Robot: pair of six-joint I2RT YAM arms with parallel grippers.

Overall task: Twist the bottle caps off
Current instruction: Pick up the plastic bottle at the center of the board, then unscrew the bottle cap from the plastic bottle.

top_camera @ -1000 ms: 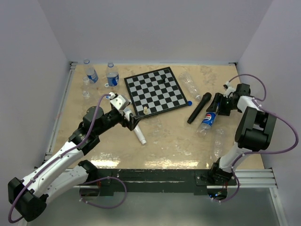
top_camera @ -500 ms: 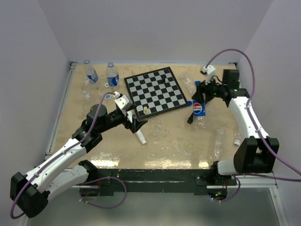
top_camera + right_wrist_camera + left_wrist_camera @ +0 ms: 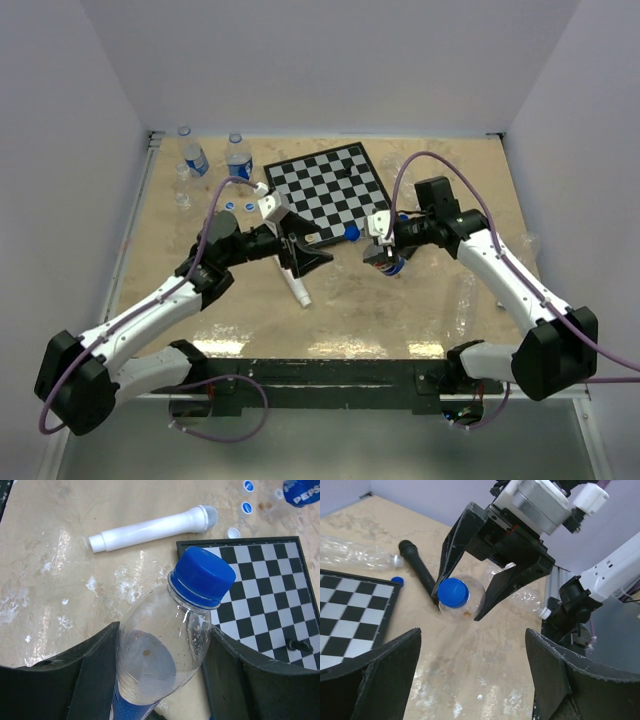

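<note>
now over the middle of the table (image 3: 400,310): the right gripper (image 3: 459,609), clamped on the clear bottle (image 3: 155,645) just below its neck, has carried it in from the right side and holds it off the surface. the blue cap (image 3: 453,591) points at the left gripper (image 3: 472,632), which has swung round to face it, jaws spread. the cap sits just ahead of them, untouched. judgement: set up for unscrewing.

The white-and-black left arm (image 3: 150,310) stretches forward and inward, and the black two-finger left tool (image 3: 312,248) at its wrist stands spread wide, gripping nothing. The right arm (image 3: 505,275) folds in toward it — the right tool (image 3: 378,250) is clamped around a clear plastic bottle with a blue cap (image 3: 160,655), cap end toward the left tool.
</note>
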